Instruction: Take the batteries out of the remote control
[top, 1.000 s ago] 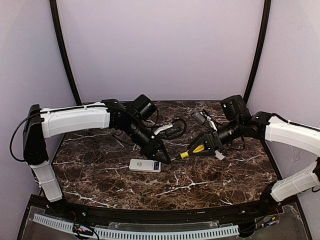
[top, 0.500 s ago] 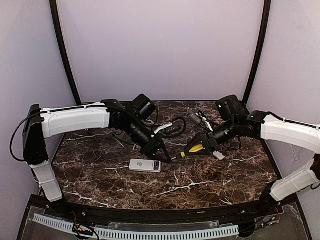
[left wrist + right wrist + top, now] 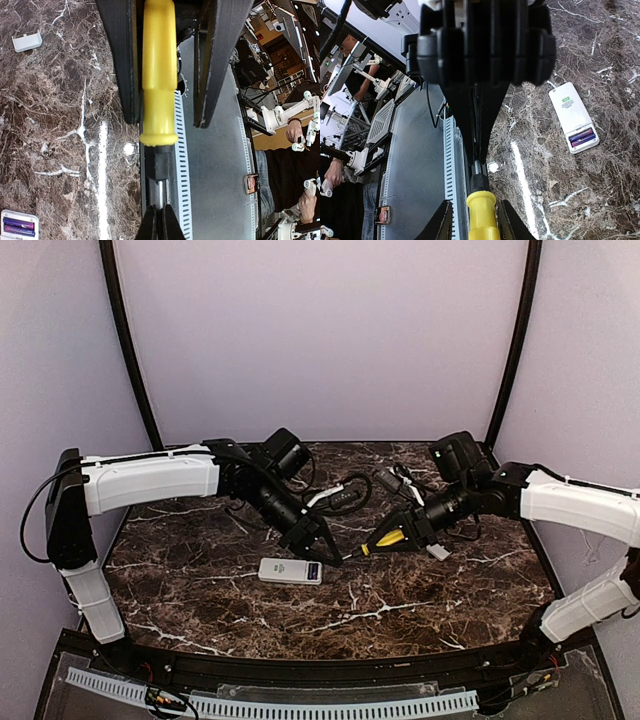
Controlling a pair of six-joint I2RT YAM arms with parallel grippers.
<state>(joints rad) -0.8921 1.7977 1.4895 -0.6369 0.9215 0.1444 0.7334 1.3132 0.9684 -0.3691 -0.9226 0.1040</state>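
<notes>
The remote control lies back up on the marble, its battery bay uncovered at the right end. Two purple batteries sit in the bay of the remote control, also seen as batteries in the left wrist view. My left gripper is shut on the metal shaft of a yellow-handled screwdriver, held just above and right of the remote. My right gripper straddles the yellow handle, open, with a narrow gap still showing beside its fingers.
A small white cover piece lies on the marble under the right arm. Black cables and a grey plug lie at the back between the arms. A slotted rail runs along the near edge.
The right gripper's fingers have narrowed around the yellow handle, and that arm has shifted slightly left. The left gripper stays shut on the shaft, and the remote has not moved.
</notes>
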